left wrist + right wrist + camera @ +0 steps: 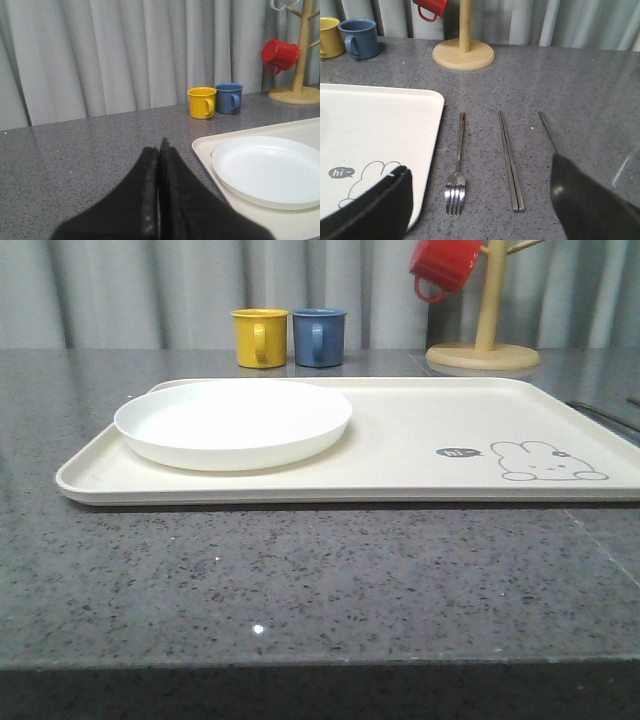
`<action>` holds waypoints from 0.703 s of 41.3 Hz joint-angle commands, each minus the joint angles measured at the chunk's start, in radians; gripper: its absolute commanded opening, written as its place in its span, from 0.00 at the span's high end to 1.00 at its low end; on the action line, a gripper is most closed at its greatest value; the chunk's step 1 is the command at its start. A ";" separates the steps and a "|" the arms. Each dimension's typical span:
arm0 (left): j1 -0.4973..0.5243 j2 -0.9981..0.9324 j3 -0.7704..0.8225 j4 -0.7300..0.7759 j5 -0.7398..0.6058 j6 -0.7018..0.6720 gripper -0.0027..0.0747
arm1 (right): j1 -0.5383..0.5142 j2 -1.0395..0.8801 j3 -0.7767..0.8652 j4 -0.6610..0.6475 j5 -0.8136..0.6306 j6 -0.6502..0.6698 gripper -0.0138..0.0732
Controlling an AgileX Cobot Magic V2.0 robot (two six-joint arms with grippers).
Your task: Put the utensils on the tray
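Plate (pixel 232 422) on tray (pixel 420 455), left half of front frame.
Fork (pixel 457 170) and chopsticks (pixel 510 160) on counter beside tray edge, lower centre of right wrist frame. Left gripper (pixel 160 150) clenched, empty; right gripper (pixel 480 200) spread wide.

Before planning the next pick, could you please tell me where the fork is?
In the right wrist view, the fork lies on the grey countertop, between the tray edge and the chopsticks.
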 commanded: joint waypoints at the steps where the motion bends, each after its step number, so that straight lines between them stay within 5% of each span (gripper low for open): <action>1: 0.001 0.012 -0.025 -0.004 -0.086 -0.009 0.99 | -0.006 0.011 -0.035 -0.007 -0.072 -0.009 0.16; 19: 0.001 0.012 -0.025 -0.004 -0.086 -0.009 0.99 | -0.006 0.017 -0.036 0.000 -0.070 -0.009 0.18; 29: 0.001 0.012 -0.025 -0.004 -0.086 -0.009 0.99 | -0.006 0.219 -0.162 0.000 0.052 -0.009 0.49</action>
